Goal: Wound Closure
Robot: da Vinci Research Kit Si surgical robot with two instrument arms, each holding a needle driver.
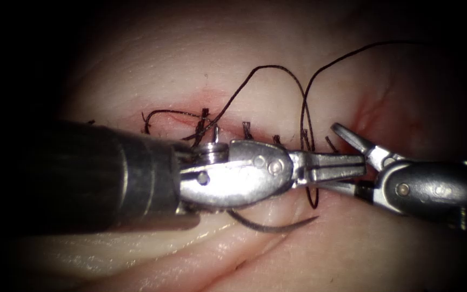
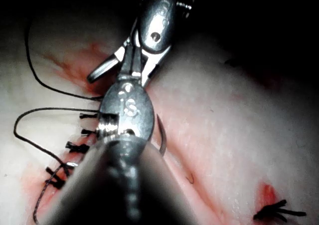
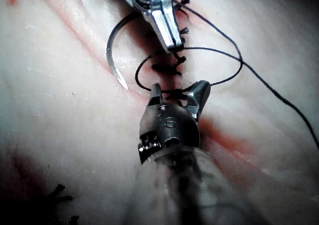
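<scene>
The tissue (image 1: 201, 59) fills the endoscope frame, its stitched cut (image 1: 233, 127) running across the centre. The left tool (image 1: 360, 167), from the frame's left, is clenched, apparently on nothing, with thread (image 1: 305, 108) looped beneath it. The right tool (image 1: 352, 162), at right, is spread wide, grasping nothing. The needle (image 1: 274, 226) lies free below the left tool.
</scene>
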